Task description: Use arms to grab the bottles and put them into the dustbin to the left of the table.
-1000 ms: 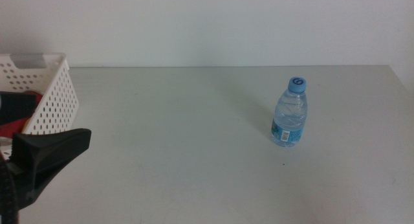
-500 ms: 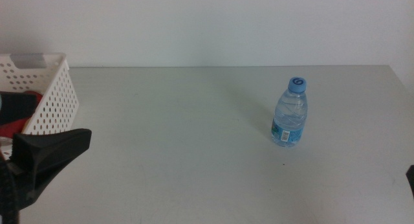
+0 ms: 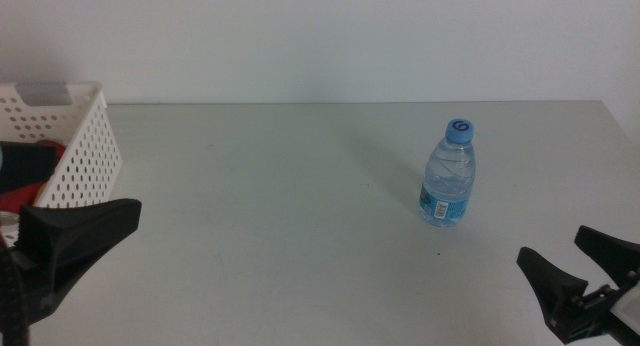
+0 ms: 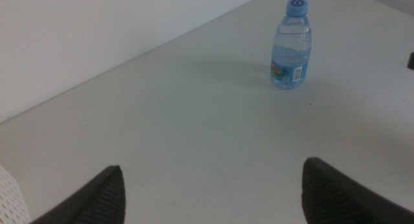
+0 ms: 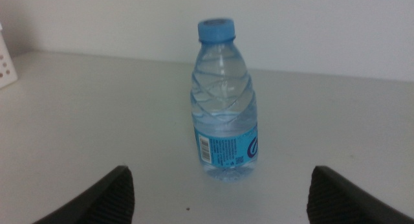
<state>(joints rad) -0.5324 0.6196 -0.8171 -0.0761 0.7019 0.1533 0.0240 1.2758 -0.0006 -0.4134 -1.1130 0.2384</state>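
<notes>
A small clear water bottle [image 3: 448, 176] with a blue cap and blue label stands upright on the right half of the table [image 3: 280, 206]. My right gripper [image 3: 552, 246] is open at the bottom right corner, a short way in front of the bottle and apart from it. In the right wrist view the bottle [image 5: 224, 107] stands centred beyond the spread jaws of that gripper [image 5: 221, 175]. My left gripper [image 4: 213, 185] is open and holds nothing; it waits at the lower left beside the dustbin [image 3: 85, 146]. The bottle [image 4: 291, 46] shows far off in its view.
The white perforated dustbin stands at the table's left edge; something red lies inside it. A pale wall runs behind the table's far edge. Bare tabletop lies between the dustbin and the bottle.
My right gripper has come into the middle view from the bottom right corner, open, moving toward the bottle. The left gripper, the bottle and the dustbin have not moved.
</notes>
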